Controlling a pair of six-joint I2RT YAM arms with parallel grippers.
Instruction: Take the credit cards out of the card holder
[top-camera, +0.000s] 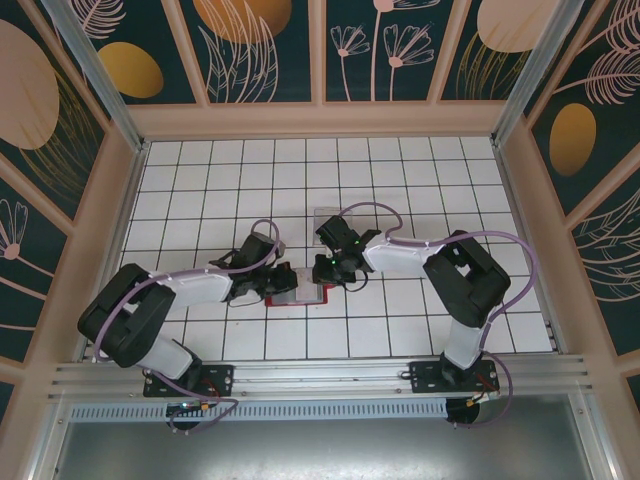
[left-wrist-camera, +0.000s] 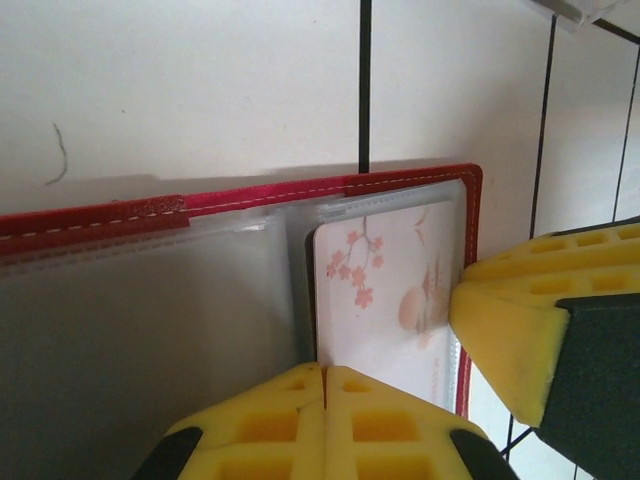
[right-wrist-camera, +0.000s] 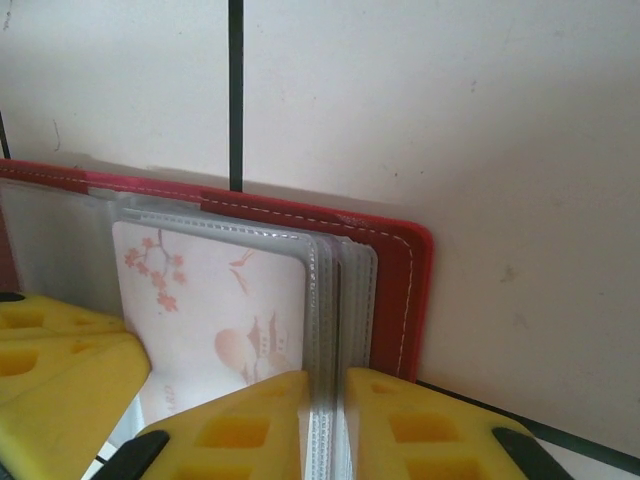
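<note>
Bench: white tiled bench (top-camera: 400, 180) with dark grout lines, inside a frame with patterned walls.
Card holder: flat red folding card holder (top-camera: 298, 301) (left-wrist-camera: 250, 195) (right-wrist-camera: 400, 270) with pale stitching. It lies open on the bench near the front edge, between the two arms.
Sleeves: clear plastic sleeves (left-wrist-camera: 130, 330) (right-wrist-camera: 335, 280) stacked inside the card holder.
Card: pale rectangular card with pink blossom print (left-wrist-camera: 385, 300) (right-wrist-camera: 215, 310), inside a sleeve near the holder's corner.
Left pincer: left pincer (top-camera: 272, 290) (left-wrist-camera: 323, 372) is down on the holder's open face. Its yellow foam fingers are pressed together at the card's edge, and I cannot tell whether a sleeve is caught between them.
Right pincer: right pincer (top-camera: 325, 272) (right-wrist-camera: 325, 385) is beside the left one. Its yellow fingers are parted around the edge of the sleeve stack.
</note>
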